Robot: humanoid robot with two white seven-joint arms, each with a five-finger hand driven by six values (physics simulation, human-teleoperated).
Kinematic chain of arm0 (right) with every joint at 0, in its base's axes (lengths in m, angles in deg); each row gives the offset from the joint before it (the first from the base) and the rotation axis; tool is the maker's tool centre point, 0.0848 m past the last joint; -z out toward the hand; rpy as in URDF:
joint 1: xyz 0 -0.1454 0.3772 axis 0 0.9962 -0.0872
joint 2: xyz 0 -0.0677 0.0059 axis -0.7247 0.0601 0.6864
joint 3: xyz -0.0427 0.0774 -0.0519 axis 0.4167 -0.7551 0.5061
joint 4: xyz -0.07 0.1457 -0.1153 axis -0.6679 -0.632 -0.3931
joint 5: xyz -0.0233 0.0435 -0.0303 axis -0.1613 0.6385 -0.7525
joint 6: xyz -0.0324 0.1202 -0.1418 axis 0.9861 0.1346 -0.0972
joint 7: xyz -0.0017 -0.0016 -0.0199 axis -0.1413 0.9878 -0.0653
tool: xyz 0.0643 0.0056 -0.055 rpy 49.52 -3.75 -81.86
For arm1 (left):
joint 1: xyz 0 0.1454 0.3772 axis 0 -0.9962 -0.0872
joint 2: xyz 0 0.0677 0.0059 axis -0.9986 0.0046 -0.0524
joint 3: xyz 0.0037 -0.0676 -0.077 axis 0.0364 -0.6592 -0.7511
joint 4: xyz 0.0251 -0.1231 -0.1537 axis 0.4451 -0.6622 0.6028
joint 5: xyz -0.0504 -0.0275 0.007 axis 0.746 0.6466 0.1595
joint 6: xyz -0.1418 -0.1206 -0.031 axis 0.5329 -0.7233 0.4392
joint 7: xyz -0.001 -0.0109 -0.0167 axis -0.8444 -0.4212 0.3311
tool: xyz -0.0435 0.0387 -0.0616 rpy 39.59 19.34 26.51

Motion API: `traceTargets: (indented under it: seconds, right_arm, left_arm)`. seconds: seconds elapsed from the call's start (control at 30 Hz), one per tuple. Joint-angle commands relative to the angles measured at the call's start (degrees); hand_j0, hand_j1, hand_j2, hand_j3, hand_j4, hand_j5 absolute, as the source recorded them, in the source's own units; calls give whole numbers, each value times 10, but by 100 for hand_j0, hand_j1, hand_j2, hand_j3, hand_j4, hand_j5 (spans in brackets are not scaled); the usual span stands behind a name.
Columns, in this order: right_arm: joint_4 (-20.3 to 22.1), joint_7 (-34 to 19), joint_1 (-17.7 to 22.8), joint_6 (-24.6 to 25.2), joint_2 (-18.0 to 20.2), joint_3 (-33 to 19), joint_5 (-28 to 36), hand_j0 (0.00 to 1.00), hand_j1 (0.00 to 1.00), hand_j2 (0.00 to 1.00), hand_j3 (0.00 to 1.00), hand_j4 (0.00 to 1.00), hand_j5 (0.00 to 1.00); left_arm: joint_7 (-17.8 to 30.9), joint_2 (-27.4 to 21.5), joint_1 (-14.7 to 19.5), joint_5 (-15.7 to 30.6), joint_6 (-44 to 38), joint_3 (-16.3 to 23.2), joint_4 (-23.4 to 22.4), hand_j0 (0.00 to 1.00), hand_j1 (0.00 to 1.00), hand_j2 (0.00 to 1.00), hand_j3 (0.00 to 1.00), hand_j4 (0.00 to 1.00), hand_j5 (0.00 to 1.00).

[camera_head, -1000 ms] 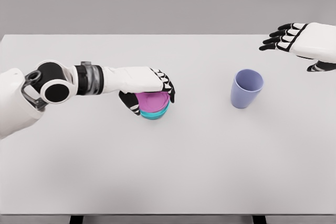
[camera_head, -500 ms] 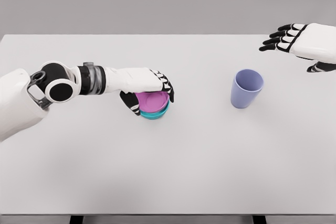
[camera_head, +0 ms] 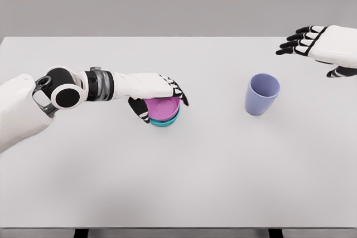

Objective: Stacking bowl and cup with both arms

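While the pink bowl (camera_head: 162, 107) is gripped by the left hand (camera_head: 158, 94) over the teal bowl (camera_head: 165, 121), slight rightward drift is noted; right hand (camera_head: 310, 41) open, cup (camera_head: 261, 94) untouched.

The left hand (camera_head: 159, 90) reaches in from the left over the white bench (camera_head: 178, 182), its black fingers (camera_head: 179, 90) curled over the rim of a pink bowl (camera_head: 163, 108). The pink bowl sits nested in a teal bowl (camera_head: 165, 121), which rests on the bench left of centre. A lilac cup (camera_head: 261, 94) stands upright on the bench well to the right, apart from both hands. The right hand (camera_head: 312, 40) hovers at the far right above the bench, fingers (camera_head: 293, 43) spread and holding nothing.
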Motion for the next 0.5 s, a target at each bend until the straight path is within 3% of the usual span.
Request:
traceTargets:
  seconds: [0.0,0.1,0.27,0.4,0.47]
  right_arm:
    - [0,0,0,2,5,0,2,100,100,100,100,100,100]
    - [1,0,16,2,17,0,2,100,100,100,100,100,100]
    - [55,0,18,2,26,-45,4,100,100,100,100,100,100]
    - [32,0,28,2,10,-76,48,100,100,100,100,100,100]
    - [60,0,33,2,14,-60,47,100,100,100,100,100,100]
  left_arm:
    - [0,-1,0,1,0,0,1,100,100,100,100,100,100]
    - [0,-1,0,2,0,0,2,100,100,100,100,100,100]
    - [0,-2,-1,2,0,0,4,100,100,100,100,100,100]
    - [0,-6,5,4,1,-6,21,100,100,100,100,100,100]
    - [0,-16,9,6,1,-10,33,100,100,100,100,100,100]
